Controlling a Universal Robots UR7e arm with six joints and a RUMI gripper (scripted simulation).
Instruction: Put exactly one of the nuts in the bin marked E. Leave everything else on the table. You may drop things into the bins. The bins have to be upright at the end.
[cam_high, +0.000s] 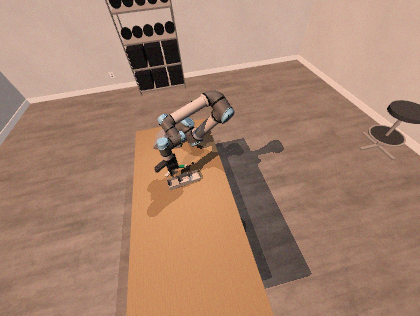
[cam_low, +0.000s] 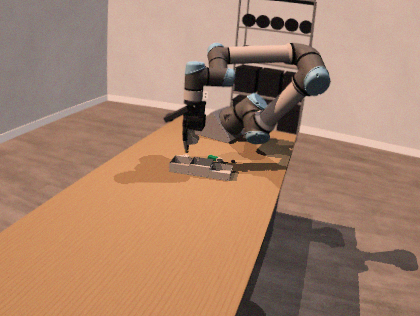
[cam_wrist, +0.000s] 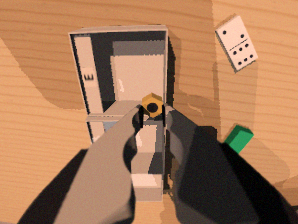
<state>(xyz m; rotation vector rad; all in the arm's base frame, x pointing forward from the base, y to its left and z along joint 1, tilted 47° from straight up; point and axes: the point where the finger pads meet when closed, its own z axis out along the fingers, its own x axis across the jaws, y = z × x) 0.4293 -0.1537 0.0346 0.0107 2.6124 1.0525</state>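
My gripper is shut on a small orange nut and holds it above the grey row of bins. In the wrist view the nut hangs over the bin at the row's end, close to its right wall and the divider. A faint letter mark shows on that bin's left wall; I cannot read it. In the top and exterior views the gripper hovers just above the left end of the bin row, also seen in the top view.
A white domino lies on the table right of the bins. A green block lies near the right finger, also visible behind the bins. The arm's base stands at the table's far end.
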